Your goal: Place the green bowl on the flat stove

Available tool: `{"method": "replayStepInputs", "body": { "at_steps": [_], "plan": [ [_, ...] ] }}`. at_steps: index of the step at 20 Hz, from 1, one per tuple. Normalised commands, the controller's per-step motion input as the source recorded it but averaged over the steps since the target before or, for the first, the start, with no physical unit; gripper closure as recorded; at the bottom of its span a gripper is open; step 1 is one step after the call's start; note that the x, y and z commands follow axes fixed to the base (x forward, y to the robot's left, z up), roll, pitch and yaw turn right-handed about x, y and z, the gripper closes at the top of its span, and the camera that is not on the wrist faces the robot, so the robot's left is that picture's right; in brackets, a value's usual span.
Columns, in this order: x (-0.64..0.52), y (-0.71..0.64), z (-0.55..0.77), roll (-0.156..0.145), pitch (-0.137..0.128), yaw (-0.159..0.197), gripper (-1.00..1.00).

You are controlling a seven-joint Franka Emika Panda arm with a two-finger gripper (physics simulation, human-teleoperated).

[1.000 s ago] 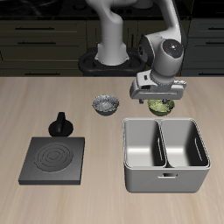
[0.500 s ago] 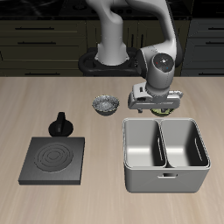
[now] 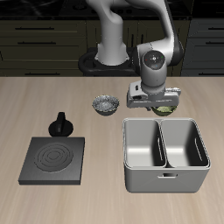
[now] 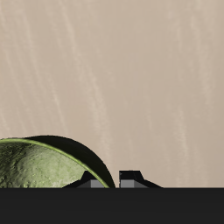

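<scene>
The green bowl (image 3: 164,109) sits on the table just behind the grey bin, mostly hidden by my hand. My gripper (image 3: 156,105) is down on it. In the wrist view the bowl's olive, mottled inside (image 4: 44,166) fills one side, and its rim runs between my two fingertips (image 4: 108,180), which stand close together on the rim. The gripper is shut on the green bowl. The flat stove (image 3: 54,158), a black slab with pale rings, lies far off near the table's front edge, with nothing on it.
A grey two-compartment metal bin (image 3: 166,154) stands right in front of the bowl. A grey-white speckled bowl (image 3: 106,105) sits beside the gripper. A black control knob (image 3: 60,124) stands just behind the stove.
The gripper has come down from above the green bowl onto its rim, and the wrist has shifted slightly towards the speckled bowl. The bowl has moved slightly.
</scene>
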Motion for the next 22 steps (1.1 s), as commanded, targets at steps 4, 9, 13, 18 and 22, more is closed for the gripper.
{"method": "replayStepInputs", "body": {
  "at_steps": [4,9,13,18,22],
  "plan": [
    [0.02,-0.06,0.29,0.013,-0.057,-0.009,1.0],
    [0.09,-0.11,0.31,0.001,-0.045,0.002,1.0],
    [0.15,-0.19,0.46,-0.019,-0.05,0.018,1.0],
    [0.04,-0.27,0.49,-0.046,-0.092,0.044,1.0],
    [0.03,-0.27,0.42,-0.012,-0.043,-0.005,1.0]
  ]
}}
